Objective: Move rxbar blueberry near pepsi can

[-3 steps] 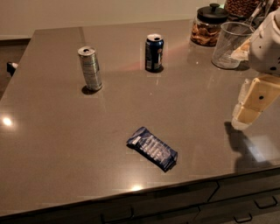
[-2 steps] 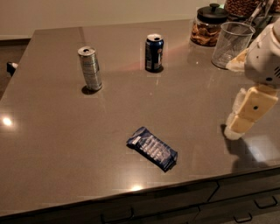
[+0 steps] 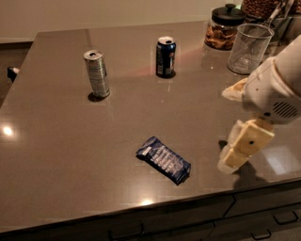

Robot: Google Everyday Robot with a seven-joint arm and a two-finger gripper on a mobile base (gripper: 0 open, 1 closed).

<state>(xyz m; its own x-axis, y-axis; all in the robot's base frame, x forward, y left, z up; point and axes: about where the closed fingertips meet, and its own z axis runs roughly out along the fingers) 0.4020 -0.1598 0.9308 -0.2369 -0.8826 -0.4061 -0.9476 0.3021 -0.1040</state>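
Glossy brown table (image 3: 56, 141) bears flat dark-blue rxbar blueberry (image 3: 163, 159), short blue pepsi can (image 3: 165, 57), slim silver can (image 3: 97, 74), lidded glass jar (image 3: 224, 28), mesh cup (image 3: 248, 49); cream claw (image 3: 242, 150) hovers at right

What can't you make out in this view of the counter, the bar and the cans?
Camera view:
- Arm: cut off by the right edge; its pincer hangs right of the rxbar blueberry.
- The bar's lettering: too small to read.
- Brown-filled container behind the jar: cut off by the top edge.

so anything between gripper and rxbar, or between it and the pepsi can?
Nothing visible. The gripper hangs right of the rxbar blueberry, only countertop between. Path to the pepsi can is open too; the silver can stands left of it.
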